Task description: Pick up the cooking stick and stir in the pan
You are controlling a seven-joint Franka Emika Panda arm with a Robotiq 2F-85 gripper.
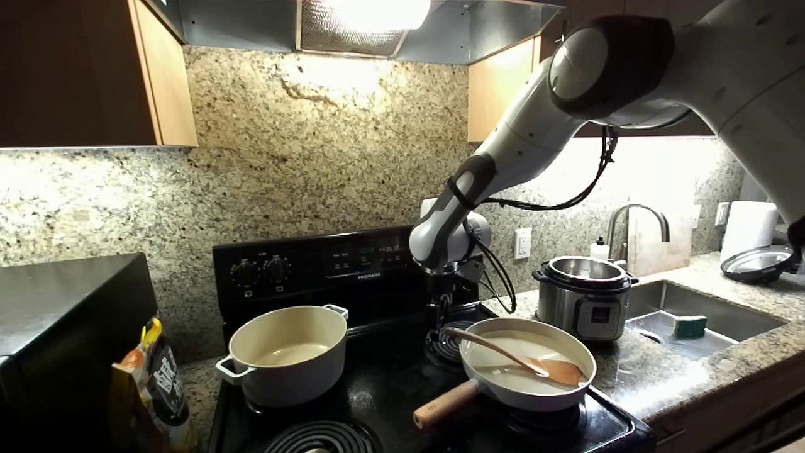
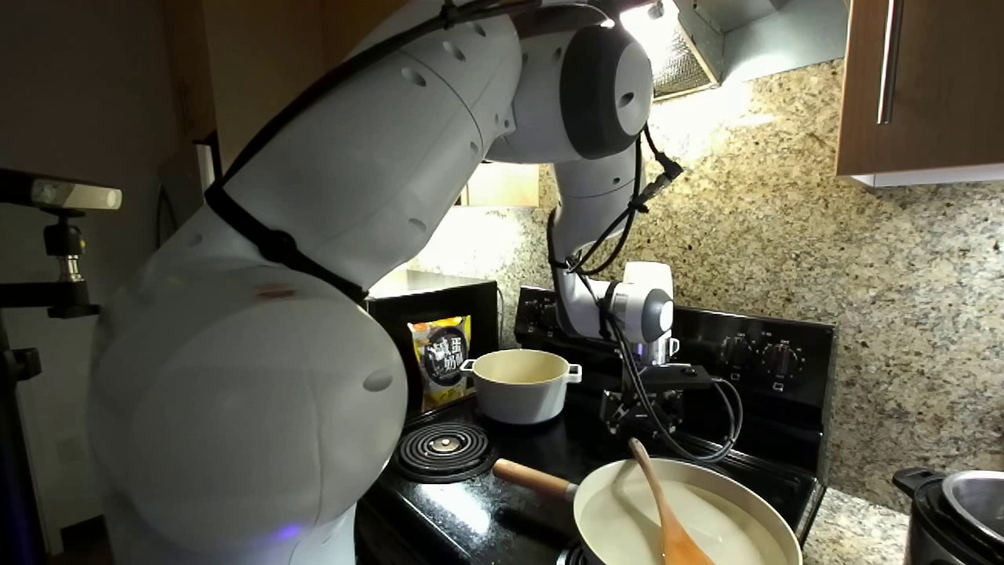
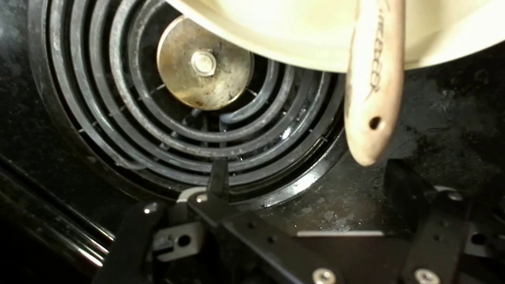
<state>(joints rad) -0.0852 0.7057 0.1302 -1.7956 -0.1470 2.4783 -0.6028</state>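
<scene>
The black two-fingered gripper [image 3: 307, 169] stands with its jaws spread wide, pinching nothing, just beside the handle end of the slim, reddish-brown wooden cooking stick [image 3: 375, 79]. The stick lies ahead of the hand, butt toward it and off-centre, nearer the finger at the right of the wrist view. From that butt its long axis runs almost straight away from the hand, over the near rim of the shallow, round, cream-lined frying pan [image 1: 528, 402], and slopes down to the blade inside. The fingers sit to either side of the handle's line, so closing should pinch across its width; the move probably calls for a forward reach with a slight sideways correction. How high the butt sits against the fingertips is hard to tell.
</scene>
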